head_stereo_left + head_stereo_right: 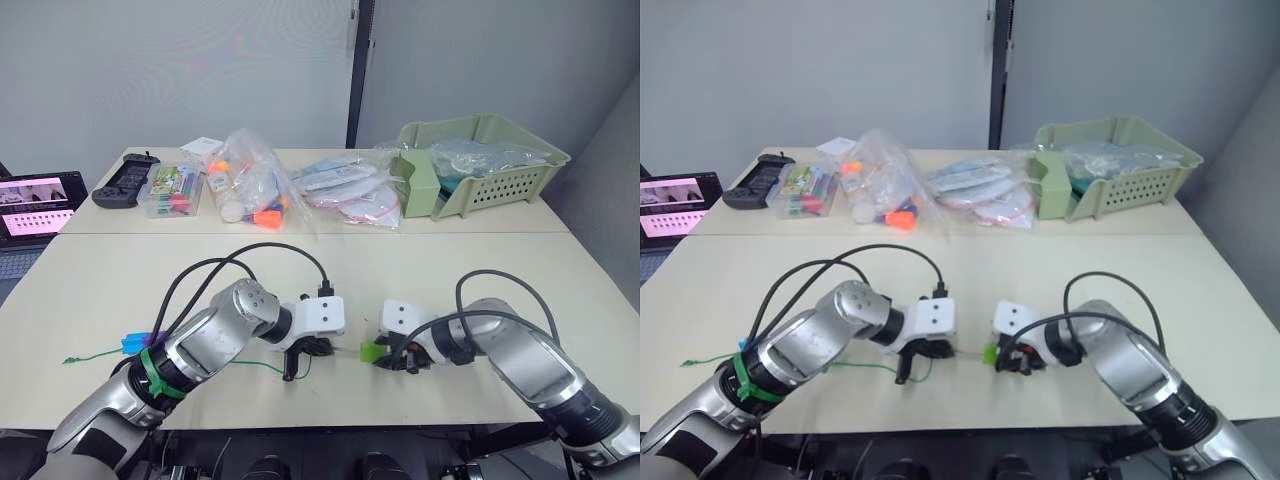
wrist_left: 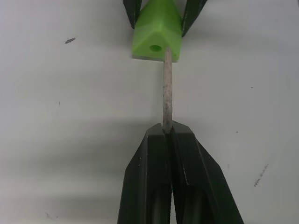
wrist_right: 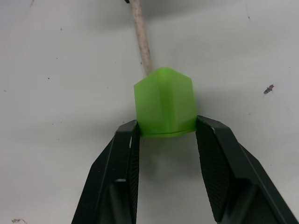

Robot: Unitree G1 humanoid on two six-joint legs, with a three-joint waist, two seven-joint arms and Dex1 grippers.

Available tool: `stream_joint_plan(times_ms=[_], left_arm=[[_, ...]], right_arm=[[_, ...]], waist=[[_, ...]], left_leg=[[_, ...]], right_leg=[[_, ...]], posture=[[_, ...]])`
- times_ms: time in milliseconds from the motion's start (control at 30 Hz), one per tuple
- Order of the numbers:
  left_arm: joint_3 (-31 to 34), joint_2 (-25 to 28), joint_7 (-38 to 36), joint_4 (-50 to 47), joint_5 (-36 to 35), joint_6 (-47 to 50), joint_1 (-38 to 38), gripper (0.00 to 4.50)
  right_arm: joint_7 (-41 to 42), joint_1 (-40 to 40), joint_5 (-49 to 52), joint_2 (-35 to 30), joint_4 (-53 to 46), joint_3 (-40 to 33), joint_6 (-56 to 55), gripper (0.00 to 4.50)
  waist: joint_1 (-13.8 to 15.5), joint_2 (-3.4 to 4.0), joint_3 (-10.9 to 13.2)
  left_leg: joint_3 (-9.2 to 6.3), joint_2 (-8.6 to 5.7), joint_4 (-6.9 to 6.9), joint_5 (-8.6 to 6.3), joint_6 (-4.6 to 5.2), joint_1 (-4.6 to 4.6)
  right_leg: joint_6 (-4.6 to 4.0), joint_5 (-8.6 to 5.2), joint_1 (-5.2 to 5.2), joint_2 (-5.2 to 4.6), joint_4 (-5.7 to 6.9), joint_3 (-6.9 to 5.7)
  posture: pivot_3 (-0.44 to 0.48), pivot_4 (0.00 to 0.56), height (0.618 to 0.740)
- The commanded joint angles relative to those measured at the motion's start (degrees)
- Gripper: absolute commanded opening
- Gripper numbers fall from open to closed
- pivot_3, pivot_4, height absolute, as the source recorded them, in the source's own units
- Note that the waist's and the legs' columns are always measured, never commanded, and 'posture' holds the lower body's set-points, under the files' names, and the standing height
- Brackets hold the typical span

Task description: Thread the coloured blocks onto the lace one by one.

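Pinching the lace's stiff pale tip (image 2: 167, 88), the left gripper (image 2: 167, 133) has its fingers fully closed on it. The right gripper (image 3: 164, 135) is closed around the light green block (image 3: 164, 100), squeezing its two side faces, well back from the table's (image 1: 420, 270) near edge.

- Tip meets the block just beside its hole (image 2: 155, 47), apparently off-centre rather than inside; judgement only.
- Block: looks like light, hard, smooth plastic. Likely slippery under a corner grip, so flat opposite faces are the right hold.
- Tip is stiff enough to push, but the green lace (image 1: 262, 364) behind it is limp; grip must stay on the stiff part, close to the end.
- Lace trails from the left gripper away from the green block, past a blue block (image 1: 133, 344) and purple one (image 1: 153, 338) beside the left forearm.

Hard to tell: whether those two are already threaded; the far end and knot; the remaining blocks; how deep the hole runs.
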Motion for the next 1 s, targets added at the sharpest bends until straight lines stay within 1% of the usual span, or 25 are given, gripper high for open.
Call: stream_joint_plan(times_ms=[33, 233, 567, 800, 867, 933, 1000], left_arm=[[-0.4, -0.9, 0.4, -0.8, 0.5, -0.7, -1.4, 0.0], [-0.5, -1.8, 0.6, -0.8, 0.7, -0.6, -1.5, 0.0], [-3.7, -8.9, 0.3, 4.3, 0.7, -4.1, -1.9, 0.0], [-3.2, -15.2, 1.1, 8.5, 0.3, -7.9, -1.2, 0.0], [-2.7, -15.7, 0.5, 8.9, -0.3, -7.2, -0.8, 0.0], [-1.7, -15.0, 0.1, 9.9, -0.2, -7.9, -0.2, 0.0], [0.6, -14.3, 0.0, 10.8, -0.5, -9.0, 0.1, 0.67]], right_arm=[[-0.3, 0.4, 0.3, 0.5, -0.7, 2.2, 0.8, 1.27], [-0.5, 0.6, 0.5, 0.4, -0.9, 2.3, 0.9, 1.27], [-1.1, 0.4, 0.6, 0.9, -1.3, 2.4, 1.8, 1.27], [-1.7, 1.4, 0.8, 0.6, -2.5, 2.0, 2.8, 1.27], [-1.9, 1.5, 0.7, 0.7, -2.7, 1.8, 3.1, 1.27], [-2.0, 1.5, 0.7, 0.7, -2.8, 1.7, 3.3, 1.27], [-2.1, 1.7, 0.7, 0.6, -2.7, 1.6, 3.3, 1.27]], waist=[[0.0, 0.0, 0.0], [0.0, 0.0, 0.0], [0.2, 0.0, 0.0], [0.5, 0.01, 0.0], [0.8, -0.01, 0.0], [0.8, -0.01, 0.0], [0.7, -0.01, 0.0]], left_leg=[[0.0, 0.0, 0.0, 0.0, 0.0, 0.0], [0.0, 0.0, 0.0, 0.0, 0.0, 0.0], [0.0, -0.02, 0.01, 0.0, 0.0, 0.0], [-0.02, -0.06, 0.01, 0.0, 0.0, 0.02], [-0.02, -0.07, 0.06, 0.0, 0.0, 0.03], [-0.03, -0.08, 0.12, 0.01, 0.0, 0.03], [-0.02, -0.07, 0.11, 0.01, 0.0, 0.05]], right_leg=[[0.0, 0.0, 0.0, 0.0, 0.0, 0.0], [0.0, 0.0, 0.0, 0.0, 0.01, 0.0], [0.0, 0.0, 0.01, -0.01, 0.0, 0.0], [0.0, 0.0, 0.04, -0.03, 0.04, 0.0], [0.0, 0.0, 0.09, -0.05, 0.01, 0.0], [0.01, 0.0, 0.16, -0.05, -0.06, 0.0], [0.01, 0.0, 0.19, -0.05, -0.11, 0.0]], posture=[[0.0, 0.15, 0.74], [0.0, 0.15, 0.74], [0.0, 0.15, 0.74], [0.0, 0.15, 0.74], [0.0, 0.15, 0.74], [0.0, 0.15, 0.74], [0.0, 0.15, 0.74]])
